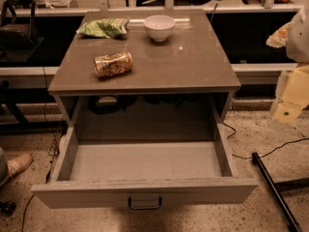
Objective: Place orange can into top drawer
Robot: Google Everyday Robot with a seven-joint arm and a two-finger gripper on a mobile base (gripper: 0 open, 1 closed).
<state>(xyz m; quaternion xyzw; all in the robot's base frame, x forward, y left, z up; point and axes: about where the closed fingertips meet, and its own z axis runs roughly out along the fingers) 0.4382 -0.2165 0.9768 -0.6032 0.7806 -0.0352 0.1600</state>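
Note:
The orange can (113, 64) lies on its side on the left part of the brown counter top (193, 66). The top drawer (145, 193) is pulled out wide below the counter, and its inside is bare. Its small dark handle (145, 204) sits at the centre of the front panel. My arm, with the gripper (286, 114), hangs as a pale blurred shape at the right edge of the view. It is beside the counter, well to the right of the can and the drawer, and holds nothing that I can see.
A green snack bag (103, 28) and a white bowl (159, 27) sit at the back of the counter. A black pole (273, 187) and cables lie on the speckled floor to the right. A shoe (14, 164) shows at the left edge.

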